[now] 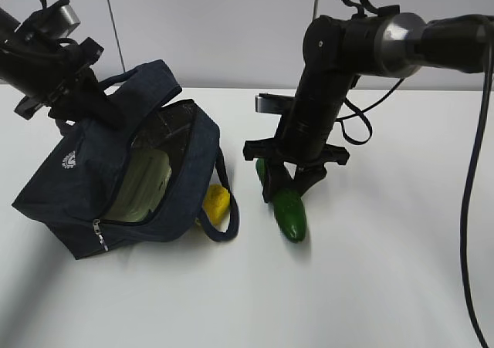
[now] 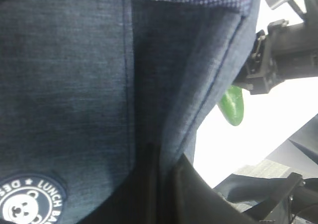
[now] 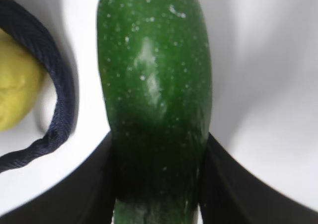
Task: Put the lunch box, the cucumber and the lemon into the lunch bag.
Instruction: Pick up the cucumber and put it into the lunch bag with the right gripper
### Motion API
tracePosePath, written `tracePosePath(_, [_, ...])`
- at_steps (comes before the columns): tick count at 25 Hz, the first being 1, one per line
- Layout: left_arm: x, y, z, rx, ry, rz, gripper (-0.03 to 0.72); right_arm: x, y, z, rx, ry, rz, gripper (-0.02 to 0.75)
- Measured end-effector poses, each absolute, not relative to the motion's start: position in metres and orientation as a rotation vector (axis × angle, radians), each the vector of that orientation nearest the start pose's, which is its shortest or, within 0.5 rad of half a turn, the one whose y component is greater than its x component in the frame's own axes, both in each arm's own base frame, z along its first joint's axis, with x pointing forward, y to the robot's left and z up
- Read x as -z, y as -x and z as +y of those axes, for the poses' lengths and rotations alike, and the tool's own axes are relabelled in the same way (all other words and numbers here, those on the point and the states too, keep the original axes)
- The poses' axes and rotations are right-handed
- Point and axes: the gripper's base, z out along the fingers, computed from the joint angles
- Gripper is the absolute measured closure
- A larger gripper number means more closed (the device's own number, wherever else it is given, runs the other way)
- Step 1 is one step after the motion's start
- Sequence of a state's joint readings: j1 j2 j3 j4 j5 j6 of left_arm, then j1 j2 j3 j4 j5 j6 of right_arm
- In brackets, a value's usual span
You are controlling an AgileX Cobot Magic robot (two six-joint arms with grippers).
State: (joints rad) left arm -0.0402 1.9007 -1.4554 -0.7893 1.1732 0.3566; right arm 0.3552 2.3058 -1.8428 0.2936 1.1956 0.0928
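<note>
The navy lunch bag (image 1: 69, 201) lies tilted on the white table with its top gaping open. Inside it shows the pale green lid of the lunch box (image 1: 143, 186). My left gripper (image 1: 81, 93) is shut on the bag's upper fabric near a handle, and in the left wrist view that fabric (image 2: 74, 85) fills the frame between the dark jaws (image 2: 166, 169). The yellow lemon (image 1: 216, 203) rests by the bag's front handle. The dark green cucumber (image 1: 289, 213) lies on the table. My right gripper (image 3: 156, 174) is shut on it, one finger (image 3: 84, 184) pressed to each side.
A loose bag handle (image 3: 59, 100) curls round the lemon (image 3: 15, 85) just left of the cucumber (image 3: 154, 75). A pale wall stands behind the table. White tabletop (image 1: 386, 271) stretches in front and to the right.
</note>
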Motion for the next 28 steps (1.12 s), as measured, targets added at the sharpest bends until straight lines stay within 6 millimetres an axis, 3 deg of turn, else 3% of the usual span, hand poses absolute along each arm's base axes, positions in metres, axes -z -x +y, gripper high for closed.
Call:
tracePosePath(4, [-0.241,-0.380,-0.073,1.010,-0.142,2.807,0.701,-0.166,-0.432,0.189,-0.493,0.254,3.103,0.412])
tracePosePath(11, [-0.241,-0.380,-0.073,0.998,-0.146,2.810,0.700,-0.193,-0.427,0.209,-0.877,0.263,3.013,0.412])
tracePosePath(20, [-0.241,-0.381,-0.072,0.994,-0.147,2.811,0.701,-0.239,-0.418,0.211,-0.998,0.282,2.895,0.412])
tracePosePath(28, [-0.245,-0.382,-0.077,1.087,-0.105,2.766,0.701,-0.236,-0.416,0.229,-1.228,0.274,2.853,0.413])
